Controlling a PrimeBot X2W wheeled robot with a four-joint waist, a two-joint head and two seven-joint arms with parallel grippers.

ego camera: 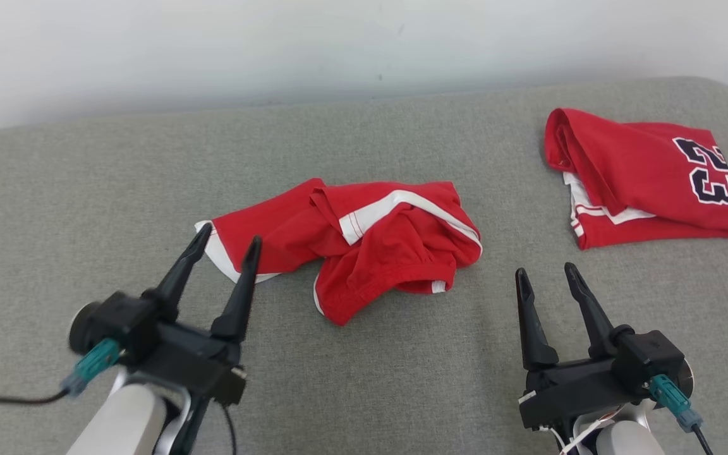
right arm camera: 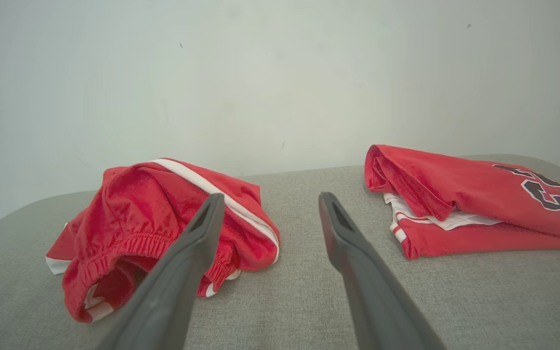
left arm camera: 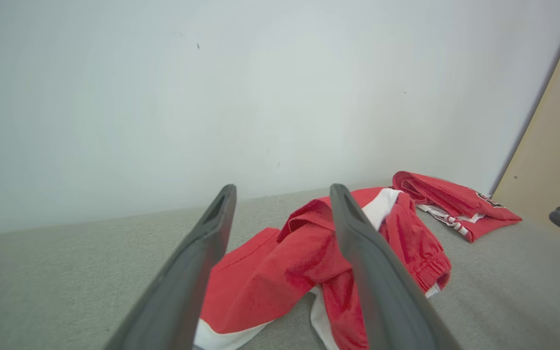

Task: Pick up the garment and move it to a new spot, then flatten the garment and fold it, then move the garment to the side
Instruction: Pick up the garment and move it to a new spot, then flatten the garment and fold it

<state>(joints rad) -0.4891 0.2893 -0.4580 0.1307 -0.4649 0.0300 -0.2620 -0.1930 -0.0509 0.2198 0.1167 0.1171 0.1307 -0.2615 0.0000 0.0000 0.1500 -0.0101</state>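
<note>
In the head view the crumpled red garment is lying in the middle of the grey padded surface, well apart from a folded red jersey at the far right. The left gripper is hovering at the garment's white-trimmed left edge, jaws spread and empty, and the right gripper is hanging near its right side, also spread. In the left wrist view the garment is showing between the parted fingers. In the right wrist view the fingers are pointing at bare surface between garment and jersey.
</note>
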